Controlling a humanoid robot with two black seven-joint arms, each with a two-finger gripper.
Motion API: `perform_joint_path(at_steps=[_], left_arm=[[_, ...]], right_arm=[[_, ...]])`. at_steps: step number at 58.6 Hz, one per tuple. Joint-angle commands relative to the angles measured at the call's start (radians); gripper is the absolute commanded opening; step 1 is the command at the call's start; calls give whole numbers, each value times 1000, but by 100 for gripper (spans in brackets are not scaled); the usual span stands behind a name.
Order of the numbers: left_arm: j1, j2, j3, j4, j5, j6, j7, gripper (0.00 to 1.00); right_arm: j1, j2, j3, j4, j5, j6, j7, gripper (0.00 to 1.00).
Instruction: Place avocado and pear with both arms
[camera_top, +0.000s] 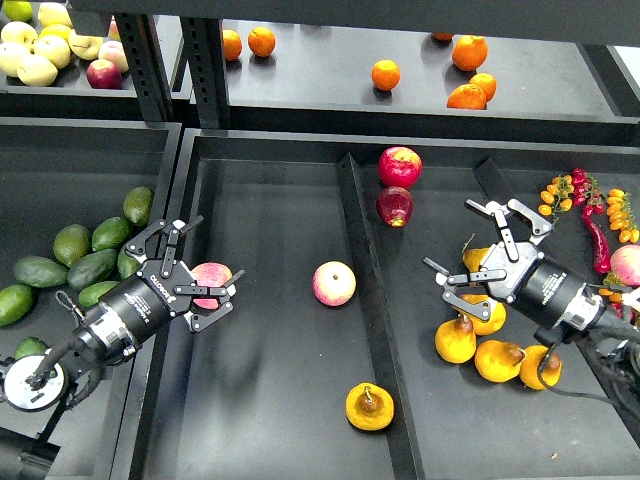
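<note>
Several green avocados (92, 268) lie in the left bin. My left gripper (212, 250) is open and empty, to the right of them over the middle bin, its fingers straddling a pink apple (211, 276). Several yellow-orange pears (456, 341) lie in the right bin. My right gripper (448, 234) is open and empty just above and to the left of that heap. One pear (476, 258) is partly hidden behind it. A single pear (369, 407) lies at the front of the middle bin, apart from both grippers.
A second pink apple (333, 283) lies mid-bin beside a raised divider (360, 270). Two red apples (399, 166) sit behind the right bin's pears. Oranges (385, 74) and pale apples (36, 68) are on the back shelf. Chillies (597, 235) lie far right.
</note>
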Motion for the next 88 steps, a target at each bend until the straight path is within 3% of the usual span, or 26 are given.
perform_joint_path(at_steps=[1,20,37,70,88], left_arm=[[48,0,-12,-32,-43,0,-6,99],[64,0,-26,-25,-244,0,-9,99],[64,0,-35,-20,-248,0,-32,99],[64,0,-35,-20,-248,0,-32,99],[65,0,-35,-17,-248,0,-34,99]], right_arm=[[52,-62,-93,1,-74,25,0,100],[164,-105,-378,-33,-302,92,0,100],[173,-42,-550,-122,-434,92,0,100],[184,187,-561,-347,-456,92,0,96],[184,256,-553,-419,-456,92,0,92]])
